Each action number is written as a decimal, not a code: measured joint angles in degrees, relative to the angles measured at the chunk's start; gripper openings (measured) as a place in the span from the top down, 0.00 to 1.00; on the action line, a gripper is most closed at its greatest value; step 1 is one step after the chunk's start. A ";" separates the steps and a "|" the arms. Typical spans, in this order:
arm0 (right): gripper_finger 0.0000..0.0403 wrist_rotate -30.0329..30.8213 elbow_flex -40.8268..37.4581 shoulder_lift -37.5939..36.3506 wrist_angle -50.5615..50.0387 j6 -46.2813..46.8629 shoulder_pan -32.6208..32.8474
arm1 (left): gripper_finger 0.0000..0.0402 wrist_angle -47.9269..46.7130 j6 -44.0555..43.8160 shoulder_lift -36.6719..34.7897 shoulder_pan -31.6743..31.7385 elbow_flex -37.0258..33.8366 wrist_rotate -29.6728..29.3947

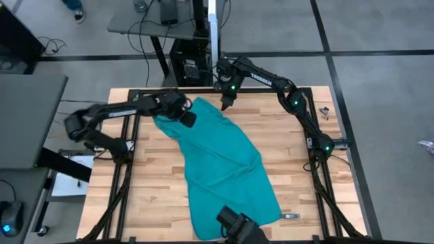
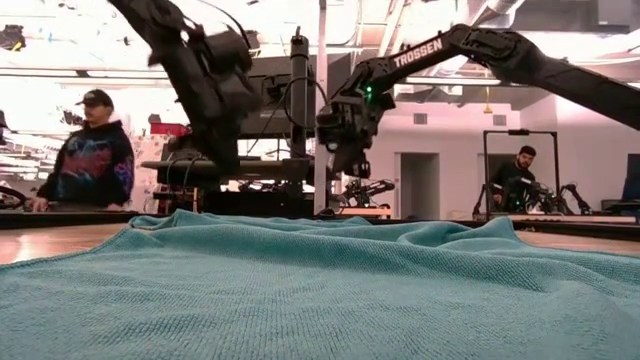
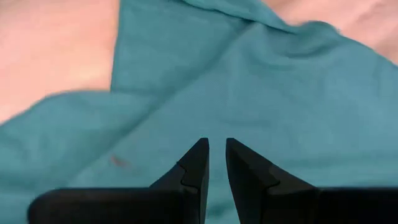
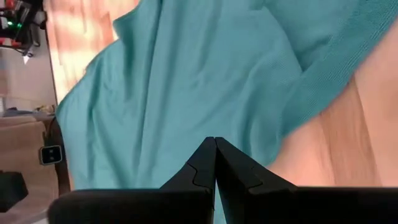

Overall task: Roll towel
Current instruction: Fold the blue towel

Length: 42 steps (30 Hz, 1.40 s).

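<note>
The teal towel lies spread and wrinkled on the wooden table, running slantwise from the far left to the near edge. It fills the foreground of the low view. My left gripper hovers over the towel's far left corner, pointing steeply down. A narrow gap shows between its fingertips with nothing in it, and the towel lies beyond. My right gripper hangs shut above the towel's far edge, clear of the cloth in the low view.
A small metal piece lies by the towel's near right corner, and another small object sits at the table's far right. A dark device reaches in over the near edge. Two people are behind the table.
</note>
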 joint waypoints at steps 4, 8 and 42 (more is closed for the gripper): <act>1.00 0.76 -0.41 -3.76 0.89 1.24 0.37 | 0.90 6.00 2.08 7.22 3.13 -0.02 1.32; 1.00 3.49 -0.41 -7.48 1.56 1.49 0.95 | 0.90 13.88 2.83 12.73 4.89 0.00 2.16; 1.00 15.43 -0.46 -15.12 -7.20 4.42 8.64 | 0.95 -20.99 21.79 5.28 1.01 19.60 4.10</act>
